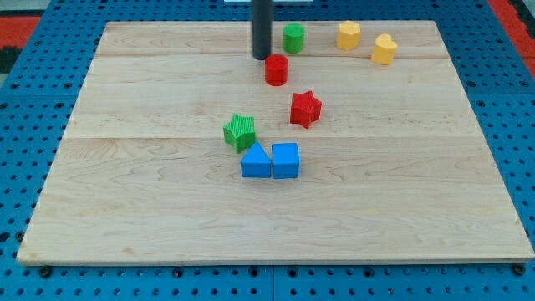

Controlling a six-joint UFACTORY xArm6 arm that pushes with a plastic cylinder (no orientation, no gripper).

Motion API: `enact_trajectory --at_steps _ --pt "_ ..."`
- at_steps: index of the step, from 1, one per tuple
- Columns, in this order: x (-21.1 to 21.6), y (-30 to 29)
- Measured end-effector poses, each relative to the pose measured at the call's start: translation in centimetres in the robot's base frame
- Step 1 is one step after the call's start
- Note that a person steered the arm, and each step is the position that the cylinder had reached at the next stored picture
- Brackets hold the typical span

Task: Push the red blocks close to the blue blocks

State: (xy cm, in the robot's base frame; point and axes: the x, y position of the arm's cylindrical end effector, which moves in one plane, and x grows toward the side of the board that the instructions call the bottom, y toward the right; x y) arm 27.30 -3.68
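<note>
A red cylinder [277,69] stands near the view's top centre. A red star block [305,109] lies below and right of it. A blue triangular block [256,161] and a blue cube [286,160] sit side by side, touching, near the board's middle. My tip [262,57] is just left of and slightly above the red cylinder, very close to it; contact cannot be told. The rod rises out of the view's top.
A green star block [240,132] sits just up and left of the blue triangular block. A green cylinder [293,38] is right of the rod. Two yellow blocks [349,35] [384,49] lie at the top right. The wooden board [125,209] rests on a blue pegboard surface.
</note>
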Motion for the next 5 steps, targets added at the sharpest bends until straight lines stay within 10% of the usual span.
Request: enact_trajectory --at_steps 3,5 --pt "4.9 10.5" --pt "14.4 6.2"
